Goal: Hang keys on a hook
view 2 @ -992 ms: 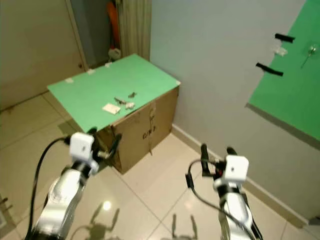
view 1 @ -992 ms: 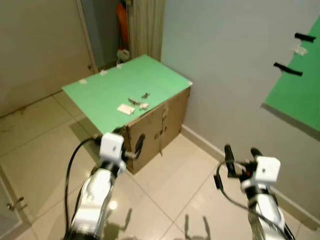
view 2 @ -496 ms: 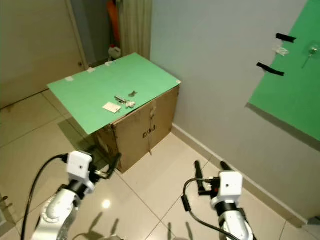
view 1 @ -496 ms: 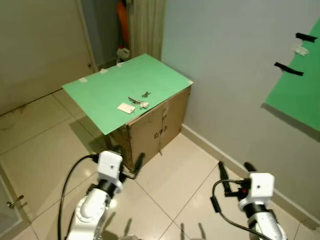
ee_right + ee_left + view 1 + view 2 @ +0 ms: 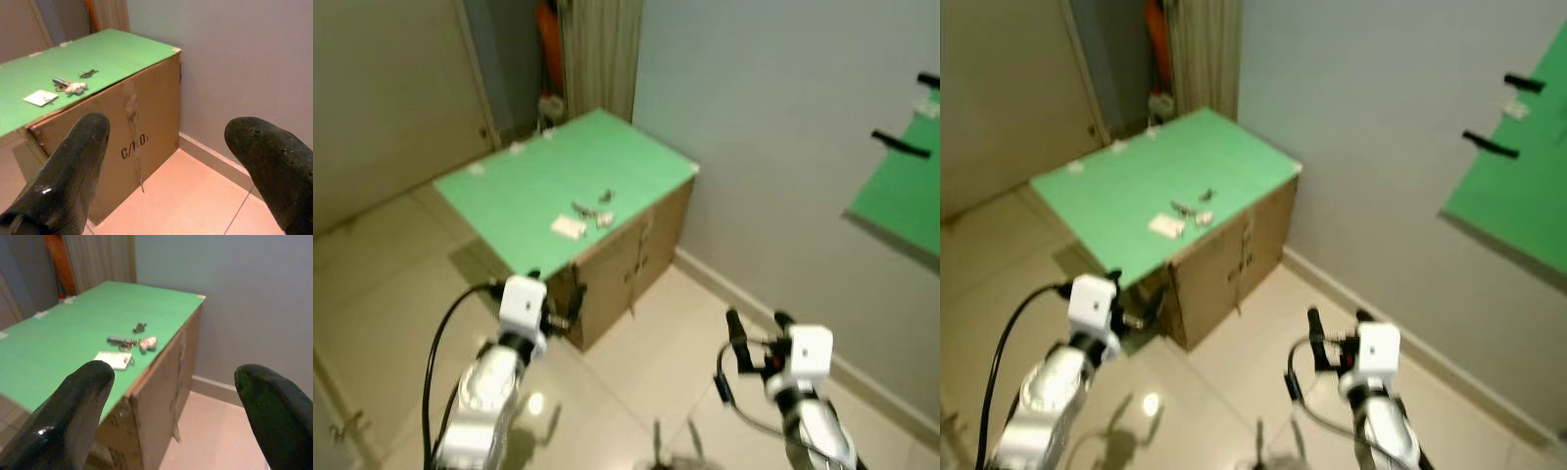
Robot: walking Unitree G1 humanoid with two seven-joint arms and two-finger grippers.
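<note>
Keys [image 5: 128,341]: small bunch lying flat on the green sheet [image 5: 73,328] that covers the top of a cardboard box [image 5: 142,127], near the box's front edge; a dark key fob end, a pale pinkish charm [image 5: 148,343] touching it, and a separate small dark piece [image 5: 140,326] just beyond; a white card [image 5: 114,359] lies just beside the bunch, towards the edge.

Handling, judged: light, hard metal joined loosely by a ring, so the bunch will flop and swing once lifted; low profile on a smooth sheet, likely to skid if pushed sideways; not fragile. Best hold is probably across the ring or the thicker fob, pinched from above with fingers straddling it; the ring must stay free to go over the hook. Charm looks soft; poor place to grip. Fine detail of the ring too blurred to read.

Left gripper [image 5: 171,396]: fingers spread wide, nothing between them, held in the air short of the box and aimed at the keys. Right gripper [image 5: 168,161]: likewise wide apart and empty, facing the box's printed front face, held higher than the sheet.

Wall to the right: a second green panel [image 5: 1518,186] with dark strips [image 5: 1491,146]; hook not resolvable. Tiled floor [image 5: 636,392] between robot and box.
</note>
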